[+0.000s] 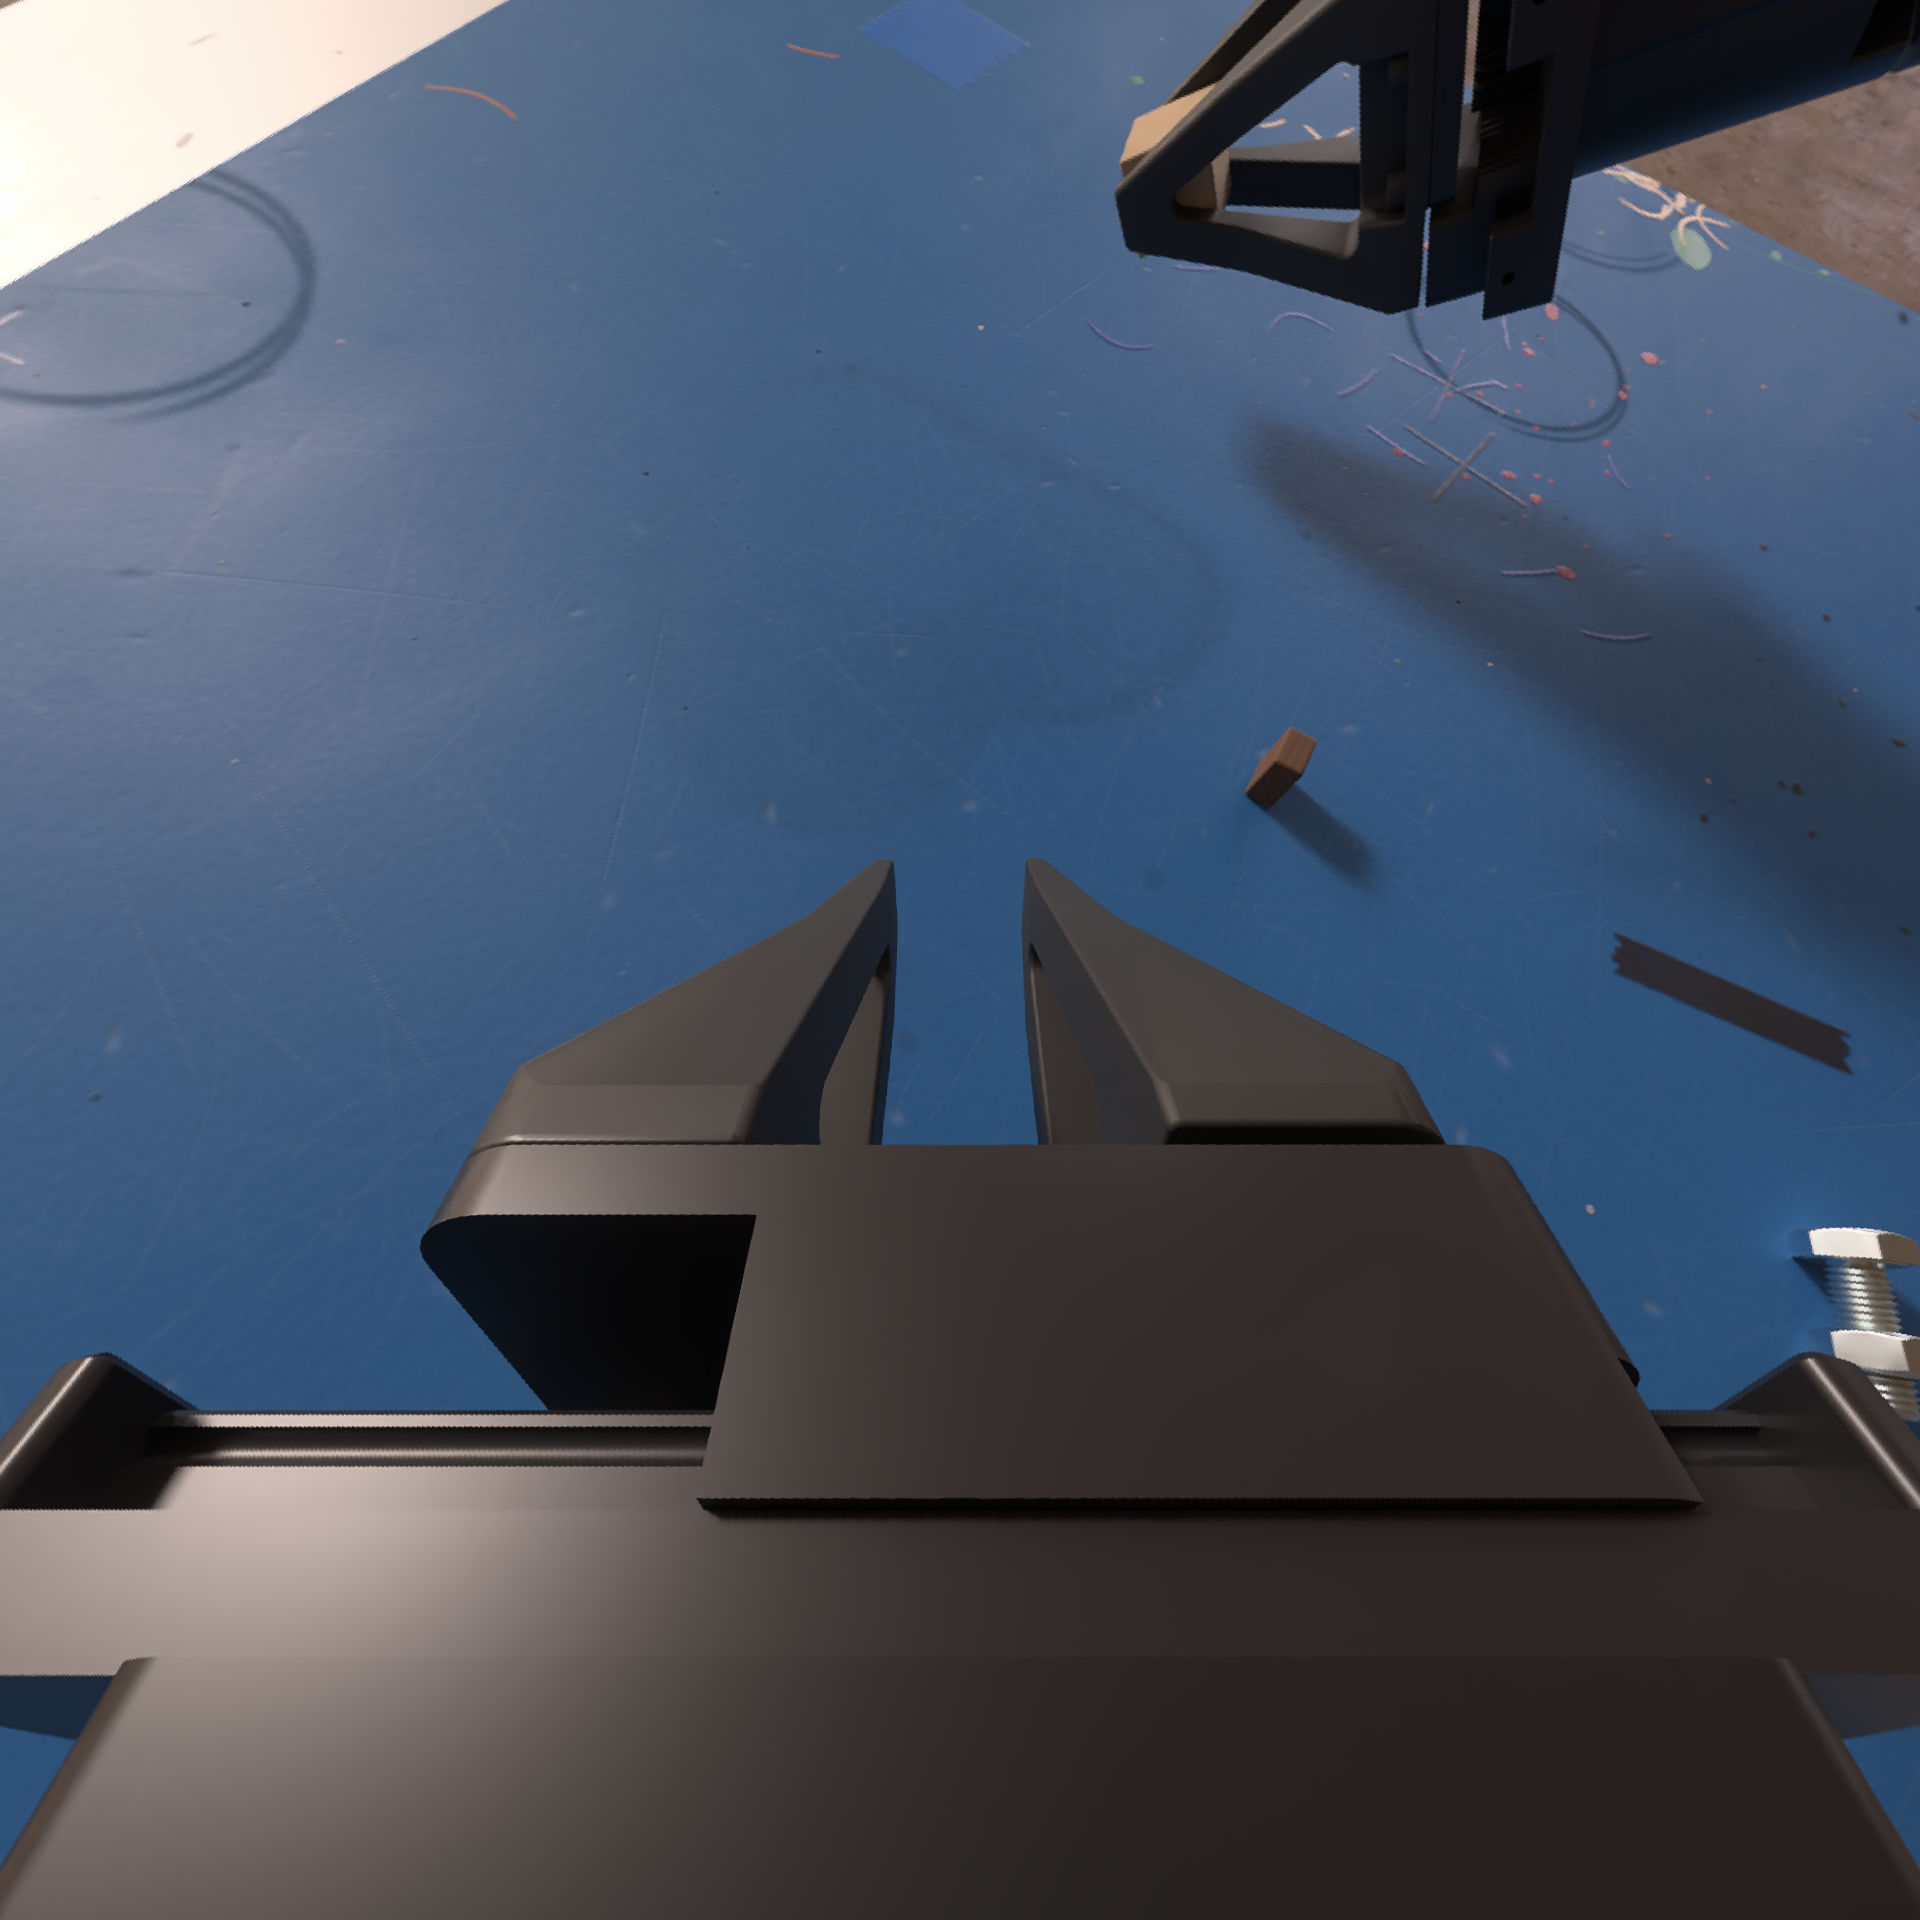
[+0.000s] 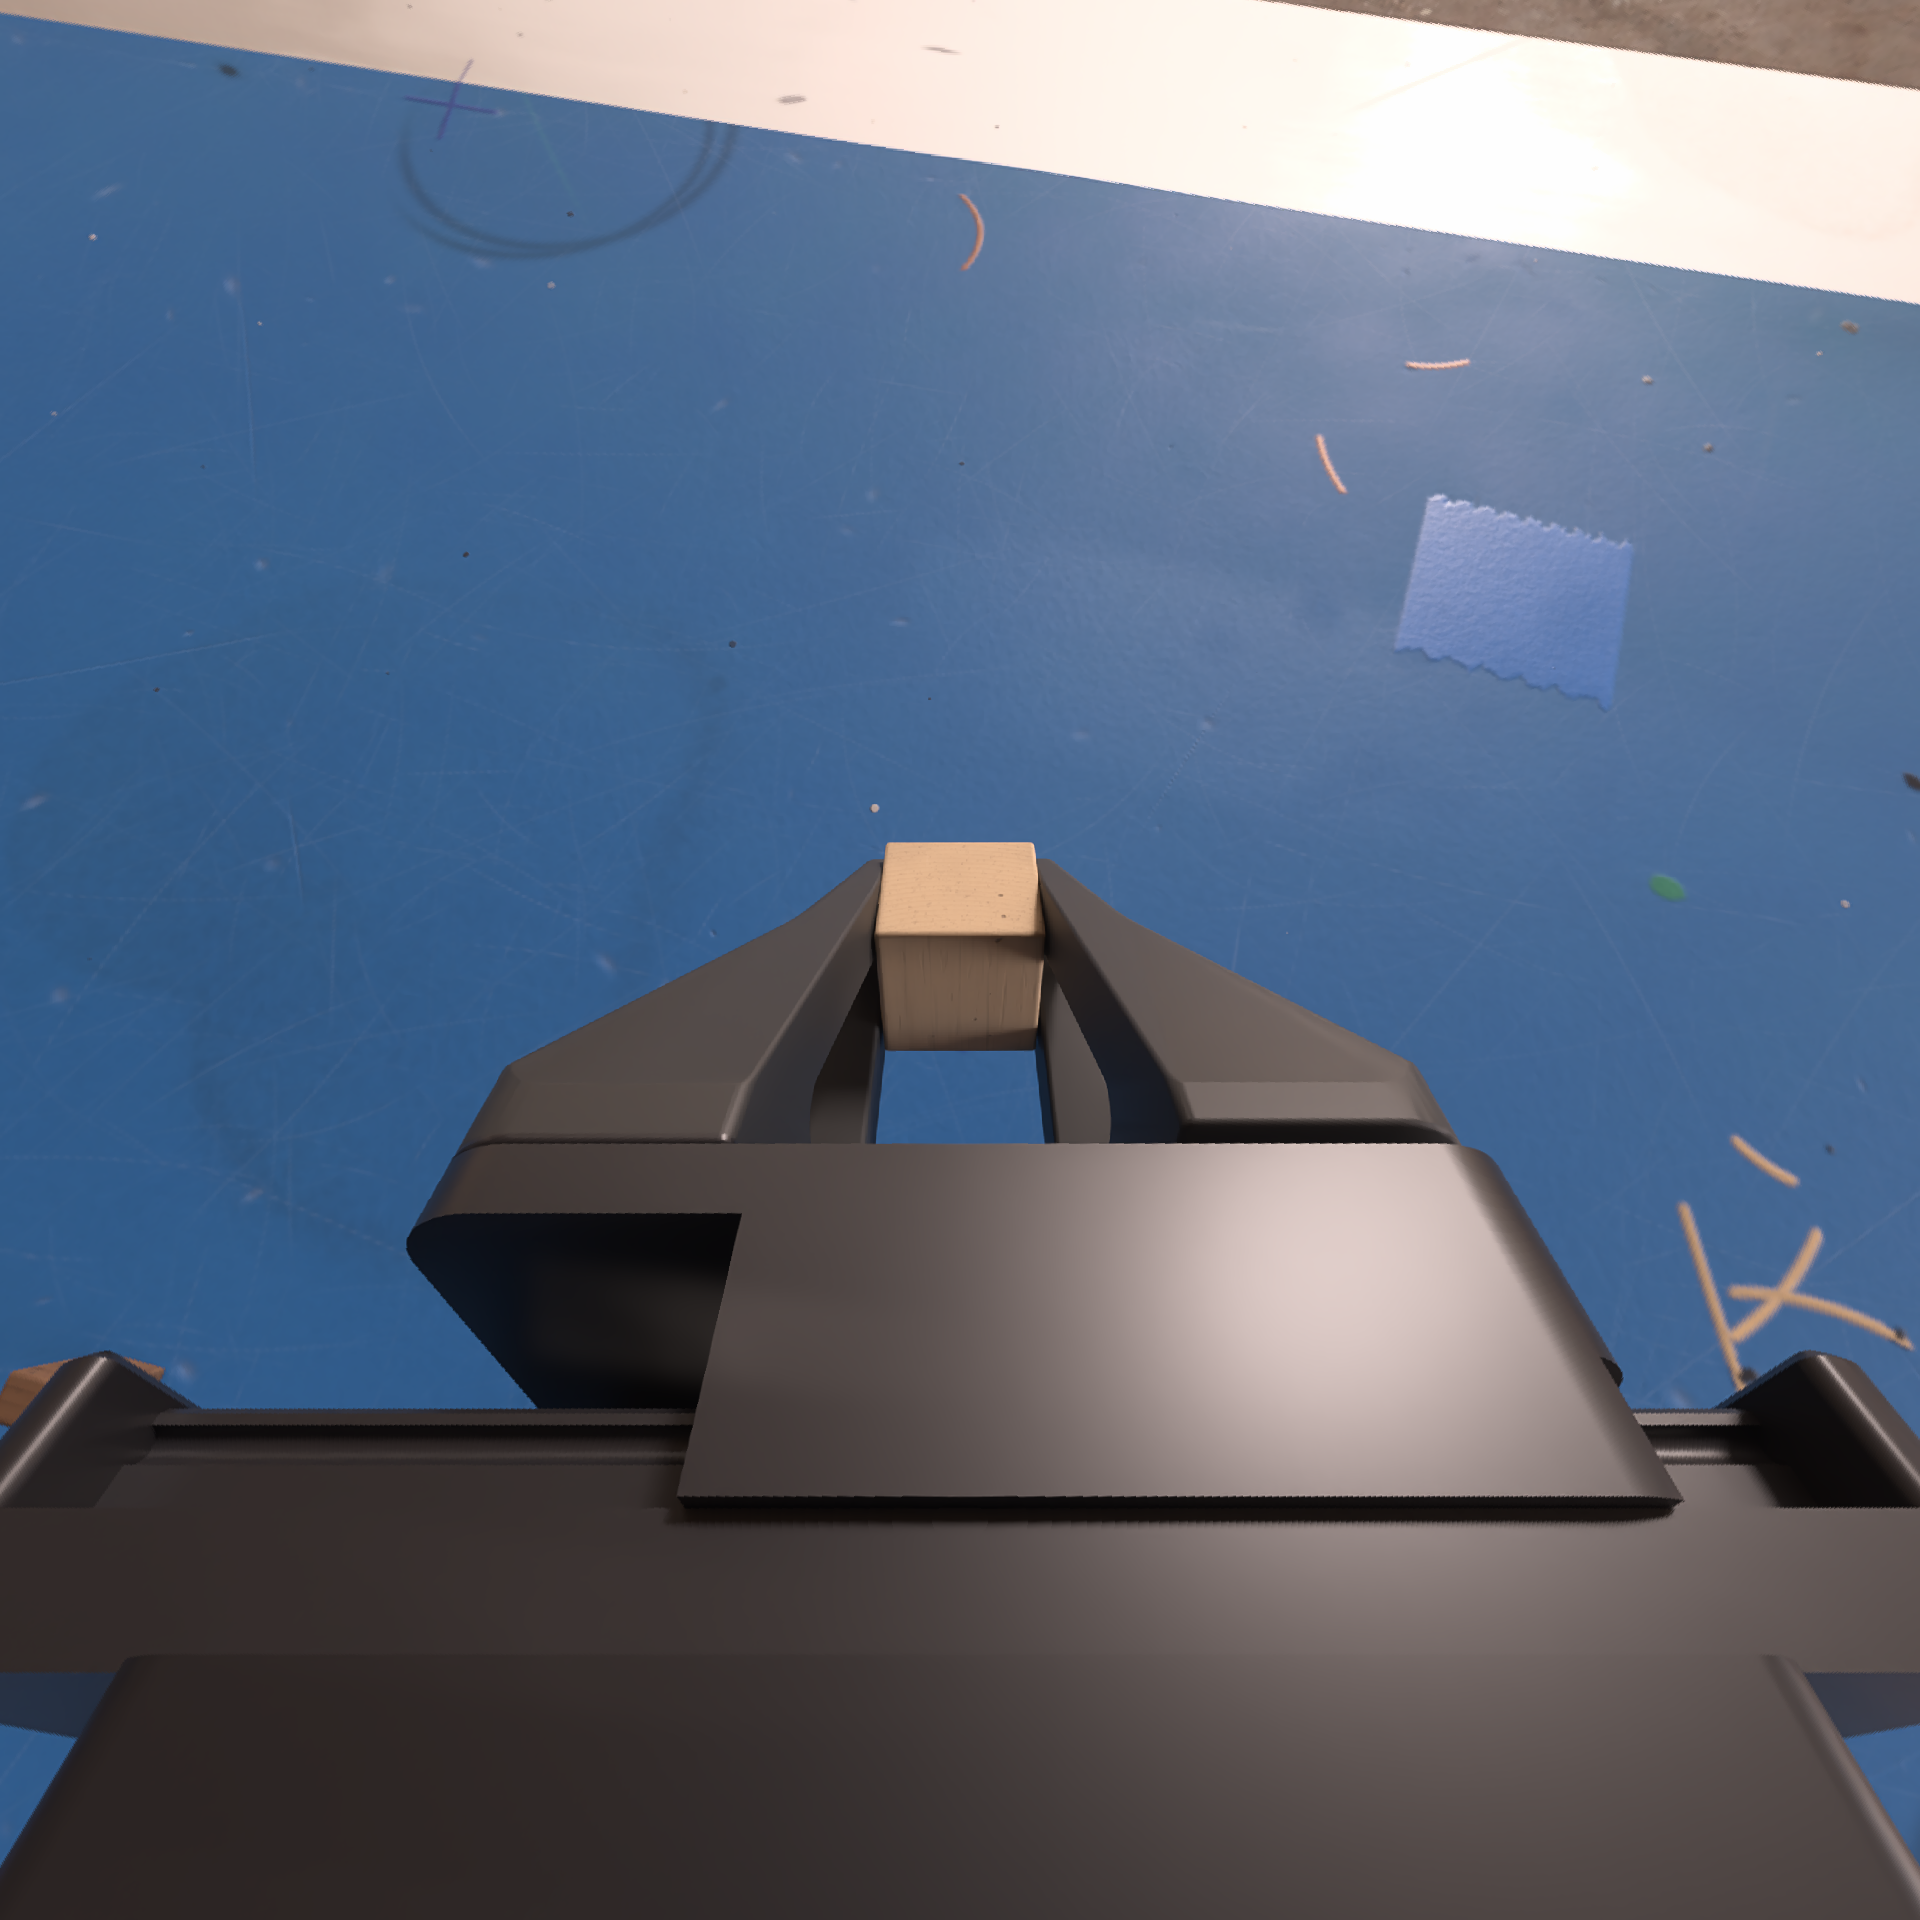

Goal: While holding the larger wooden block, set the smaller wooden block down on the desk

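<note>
The smaller, darker wooden block (image 1: 1281, 767) rests on the blue desk mat (image 1: 623, 623), ahead and to the right of my left gripper (image 1: 958, 873). The left gripper is open by a narrow gap, empty, and held above the mat. My right gripper (image 2: 958, 883) is shut on the larger pale wooden block (image 2: 958, 940), held above the mat (image 2: 520, 623). In the left wrist view it shows at the top right (image 1: 1164, 187) with the pale block (image 1: 1153, 140) at its tips. A brown wooden corner (image 2: 21, 1392) peeks out at the left edge of the right wrist view.
A silver bolt with a nut (image 1: 1865, 1320) lies at the right edge. A black tape strip (image 1: 1730, 1003) lies right of the left gripper. A pale blue tape patch (image 2: 1512, 603) is stuck on the mat. A white border (image 2: 1351, 135) runs along the mat's far side.
</note>
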Robot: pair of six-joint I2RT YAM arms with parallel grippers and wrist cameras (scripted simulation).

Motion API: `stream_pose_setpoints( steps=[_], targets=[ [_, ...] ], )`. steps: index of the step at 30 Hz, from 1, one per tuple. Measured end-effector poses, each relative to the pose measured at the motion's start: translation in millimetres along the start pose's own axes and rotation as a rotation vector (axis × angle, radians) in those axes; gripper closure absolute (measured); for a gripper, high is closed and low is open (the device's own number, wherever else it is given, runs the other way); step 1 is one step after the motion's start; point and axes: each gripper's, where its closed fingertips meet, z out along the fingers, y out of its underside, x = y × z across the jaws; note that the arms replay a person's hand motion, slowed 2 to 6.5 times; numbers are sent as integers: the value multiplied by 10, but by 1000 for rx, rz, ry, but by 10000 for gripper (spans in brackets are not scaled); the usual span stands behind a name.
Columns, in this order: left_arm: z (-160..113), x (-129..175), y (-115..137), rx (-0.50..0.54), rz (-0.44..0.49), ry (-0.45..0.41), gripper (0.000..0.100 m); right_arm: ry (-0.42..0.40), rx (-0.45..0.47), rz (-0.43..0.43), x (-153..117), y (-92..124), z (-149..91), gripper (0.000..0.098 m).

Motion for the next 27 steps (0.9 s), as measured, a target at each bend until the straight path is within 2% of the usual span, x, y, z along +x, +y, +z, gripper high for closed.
stream_pose_setpoints(
  steps=[10,23,27],
  targets=[
    [-130,-234,27,30,-5,-87,797,-10,-14,12,-43,32,57,755],
    [-215,-438,2,55,-43,-132,797,-34,33,-4,-195,-30,51,755],
    [-200,-470,20,46,-59,-143,797,-18,55,-15,-204,-54,37,755]
  ],
)
